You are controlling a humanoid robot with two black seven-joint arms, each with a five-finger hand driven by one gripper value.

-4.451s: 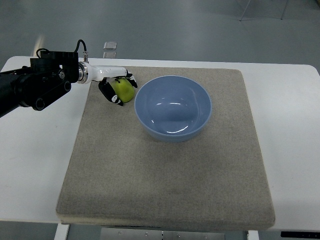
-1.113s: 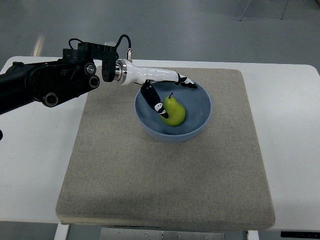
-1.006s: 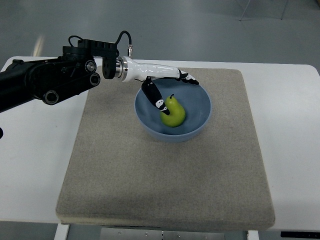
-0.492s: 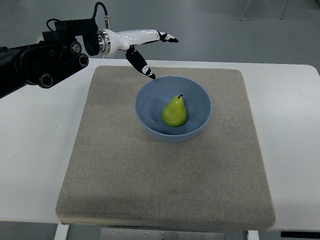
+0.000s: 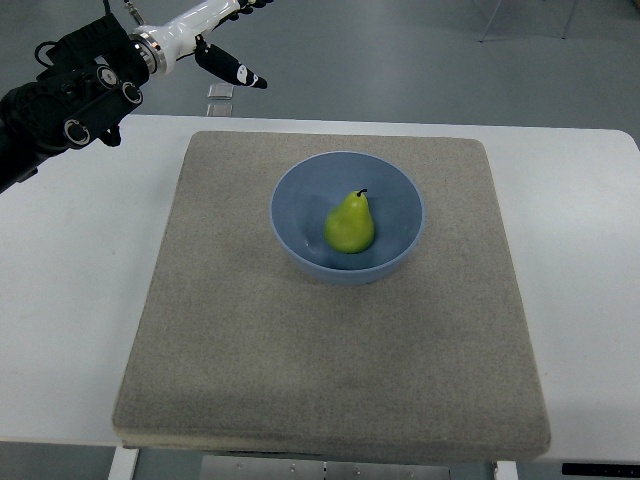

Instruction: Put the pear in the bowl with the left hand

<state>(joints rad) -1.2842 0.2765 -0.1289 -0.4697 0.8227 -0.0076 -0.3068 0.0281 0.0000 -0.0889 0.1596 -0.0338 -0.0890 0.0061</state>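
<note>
Grey felt mat (image 5: 330, 350) spans the white table (image 5: 70, 300), blue bowl (image 5: 347, 217) on its far half with the pear (image 5: 350, 224) upright inside, left hand (image 5: 215, 35) high beyond the bowl's far-left, fingers spread, empty; judged risk: pear tipping if the table is jolted.

Yellow-green pear (image 5: 350, 224) with a dark stem; pale blue bowl (image 5: 396, 190); grey-beige felt mat (image 5: 330, 370); white desk (image 5: 70, 300); white left hand (image 5: 212, 28) with black fingertips, on a black arm (image 5: 60, 100).
</note>
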